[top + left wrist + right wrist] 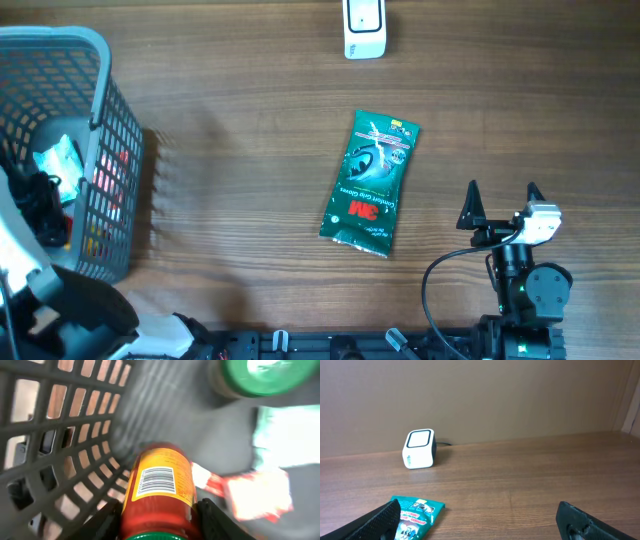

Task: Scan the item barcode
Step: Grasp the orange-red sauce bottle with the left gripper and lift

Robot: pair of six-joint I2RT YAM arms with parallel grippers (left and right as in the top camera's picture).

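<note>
**Fig.** The left claw (159,519) is lifting the red bottle (162,457) from the floor of the basket (60,425), with its fingers at the bottle's sides. It is already pinching. The right claw (501,190) is standing spread wide. A good grip is leaving the barcode (156,480) uncovered for the scanner (364,27).

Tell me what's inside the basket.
A red bottle between the fingers of the left tool, a green-lidded jar, a red packet. Whatever lies under them is covered.
</note>
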